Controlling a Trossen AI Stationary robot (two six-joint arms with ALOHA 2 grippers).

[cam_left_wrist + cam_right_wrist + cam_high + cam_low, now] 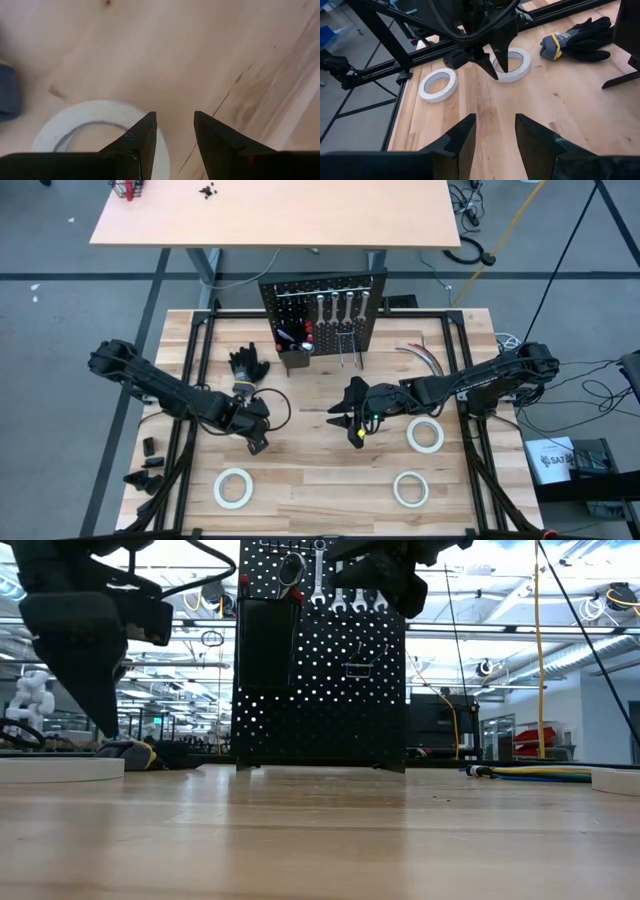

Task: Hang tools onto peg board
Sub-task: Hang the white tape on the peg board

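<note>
The black peg board stands at the table's far middle. Silver wrenches hang on it, and screwdrivers stick up out of its box bin. White tape rolls lie flat at the near left, the near right and the right. My left gripper points down, open, just over another tape roll, which also shows in the right wrist view. My right gripper hangs open above mid-table, with nothing between its fingers.
A black glove lies left of the peg board, beyond my left gripper. Thin cables curve at the far right. Small black parts sit at the left edge. Black frame rails run along both sides.
</note>
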